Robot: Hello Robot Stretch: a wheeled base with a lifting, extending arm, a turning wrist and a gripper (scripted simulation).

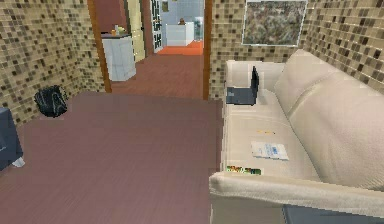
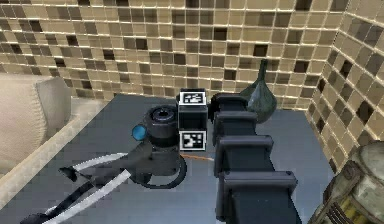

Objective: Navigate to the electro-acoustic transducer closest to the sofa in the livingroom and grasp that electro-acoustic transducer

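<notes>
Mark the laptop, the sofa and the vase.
laptop [image 1: 241,96], forward view, on its base.
sofa [image 1: 335,120], forward view, on the back cushion.
vase [image 2: 265,98], arm side view, on its wide lower body.

home living room: cream sofa, mosaic-tiled walls, open doorway

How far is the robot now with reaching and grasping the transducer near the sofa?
Done, it seems: the robot stands by the sofa, its arm out above a dark table beside it. In hand: the gripper shows against that tabletop; whether it holds anything cannot be told. Left: a confirmed grasp. A rounded metallic thing at the arm side view's bottom right may be the transducer, but that is unsure.
</notes>
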